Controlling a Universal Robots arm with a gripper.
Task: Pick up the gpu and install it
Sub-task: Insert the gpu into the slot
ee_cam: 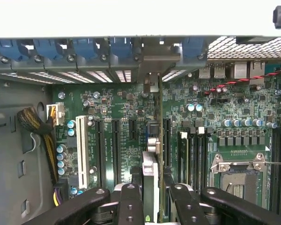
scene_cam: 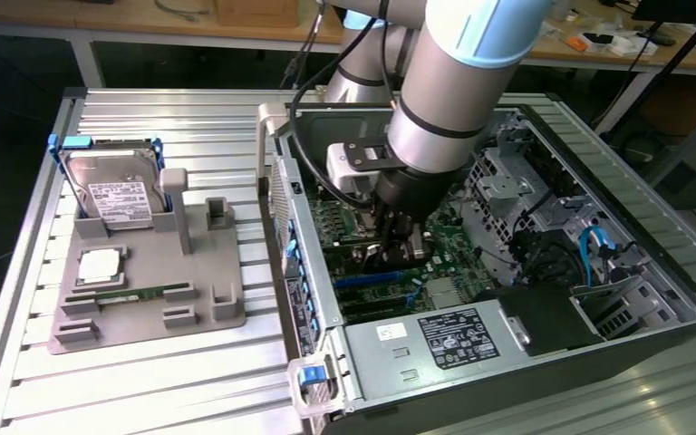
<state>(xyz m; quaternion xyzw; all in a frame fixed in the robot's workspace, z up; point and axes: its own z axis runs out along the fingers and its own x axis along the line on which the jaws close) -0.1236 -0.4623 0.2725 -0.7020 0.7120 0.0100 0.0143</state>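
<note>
Over the motherboard, the gripper holds the gpu edge-on, upright, inside the case.

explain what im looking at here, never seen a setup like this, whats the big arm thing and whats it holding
The big grey and blue tube is a robot arm reaching into an open computer case. The exterior view looks down at the whole bench from outside; the wrist view comes from a camera on the arm, looking along its pincer at the green motherboard. The pincer is closed on the gpu, a thin card seen edge-on, standing over the long motherboard slots with its metal bracket at the case's back wall. At the exterior view's left, a grey tray on the metal table holds a hard drive and a few smaller parts.
</note>
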